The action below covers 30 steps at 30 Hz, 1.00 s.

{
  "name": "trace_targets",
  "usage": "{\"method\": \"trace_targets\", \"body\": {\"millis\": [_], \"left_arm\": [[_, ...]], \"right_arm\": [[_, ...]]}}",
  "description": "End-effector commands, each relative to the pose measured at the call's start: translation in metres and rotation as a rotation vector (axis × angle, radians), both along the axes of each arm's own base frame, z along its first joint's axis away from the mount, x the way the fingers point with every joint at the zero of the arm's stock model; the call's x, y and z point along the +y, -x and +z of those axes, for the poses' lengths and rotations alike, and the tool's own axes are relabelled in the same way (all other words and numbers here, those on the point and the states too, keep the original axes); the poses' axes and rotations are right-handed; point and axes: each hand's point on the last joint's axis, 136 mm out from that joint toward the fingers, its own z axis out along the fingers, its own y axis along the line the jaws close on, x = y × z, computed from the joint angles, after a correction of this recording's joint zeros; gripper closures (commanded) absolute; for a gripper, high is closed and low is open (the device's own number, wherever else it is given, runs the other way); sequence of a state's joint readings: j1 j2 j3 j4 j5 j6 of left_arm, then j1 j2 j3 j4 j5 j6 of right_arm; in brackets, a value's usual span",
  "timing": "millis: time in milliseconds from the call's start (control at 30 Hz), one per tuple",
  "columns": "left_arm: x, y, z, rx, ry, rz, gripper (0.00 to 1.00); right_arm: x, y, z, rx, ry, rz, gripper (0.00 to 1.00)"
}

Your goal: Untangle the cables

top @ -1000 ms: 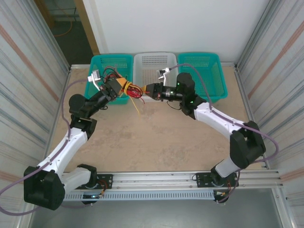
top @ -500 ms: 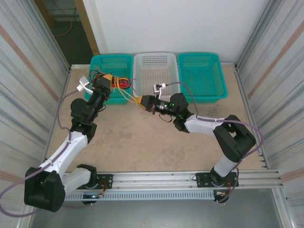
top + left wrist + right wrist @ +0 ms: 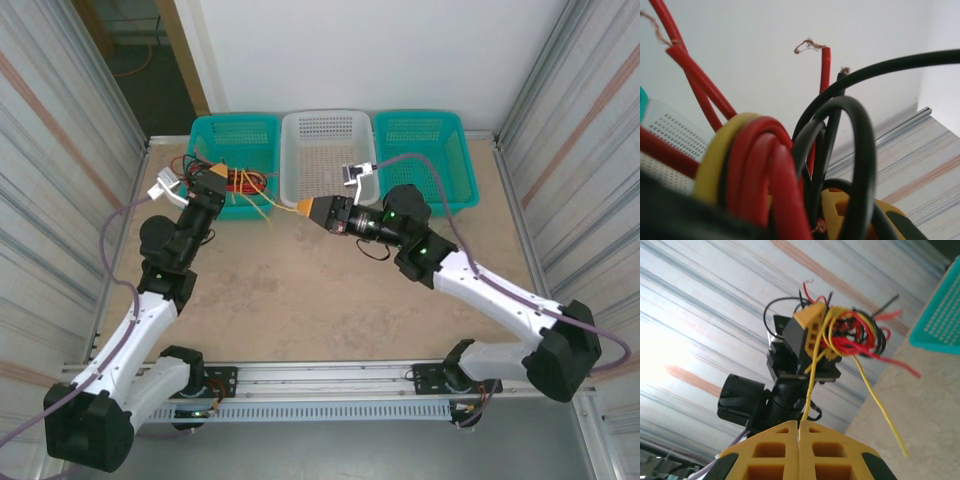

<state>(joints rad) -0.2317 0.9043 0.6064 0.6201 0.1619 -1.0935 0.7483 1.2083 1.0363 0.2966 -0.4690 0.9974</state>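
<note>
The cables point(image 3: 243, 182) form a red, black and pale yellow tangle over the left teal basket's front edge. My left gripper point(image 3: 222, 175) is shut on that tangle. In the left wrist view red loops point(image 3: 765, 170), black loops point(image 3: 860, 150) and a yellow strand point(image 3: 715, 160) crowd in front of one yellow finger point(image 3: 880, 215). My right gripper point(image 3: 303, 207) is shut on one yellow cable point(image 3: 278, 203), which runs back to the tangle. In the right wrist view the closed fingertips point(image 3: 800, 426) pinch this yellow cable point(image 3: 810, 385), and it rises to the tangle point(image 3: 855, 335). Another yellow end point(image 3: 880, 405) hangs loose.
Three baskets stand in a row at the far edge: left teal point(image 3: 235, 135), white point(image 3: 328, 140) and right teal point(image 3: 425, 150). Corrugated walls close in both sides. Bare tabletop point(image 3: 320, 290) lies between the arms and the near rail.
My left gripper has swung left with the tangle. The right arm has shifted its pose and its gripper sits a little higher, with the yellow cable drawn out between the two grippers.
</note>
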Motion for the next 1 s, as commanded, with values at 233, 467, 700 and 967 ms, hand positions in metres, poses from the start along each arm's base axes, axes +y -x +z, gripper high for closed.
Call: {"method": "trace_targets", "body": {"millis": [233, 467, 700, 967], "left_arm": [[-0.029, 0.015, -0.005, -0.061, -0.114, -0.188, 1.0], [-0.079, 0.039, 0.021, -0.17, -0.119, -0.486, 1.0], [-0.111, 0.063, 0.052, -0.262, -0.124, -0.631, 1.0], [-0.11, 0.073, 0.08, -0.333, -0.053, -0.63, 1.0]], "right_arm": [[-0.051, -0.03, 0.061, -0.135, 0.125, -0.148, 1.0], [-0.061, -0.077, 0.049, -0.048, 0.163, -0.216, 1.0], [-0.071, -0.135, 0.013, 0.091, 0.152, -0.257, 1.0], [-0.06, -0.17, -0.076, 0.285, 0.177, -0.247, 1.0]]}}
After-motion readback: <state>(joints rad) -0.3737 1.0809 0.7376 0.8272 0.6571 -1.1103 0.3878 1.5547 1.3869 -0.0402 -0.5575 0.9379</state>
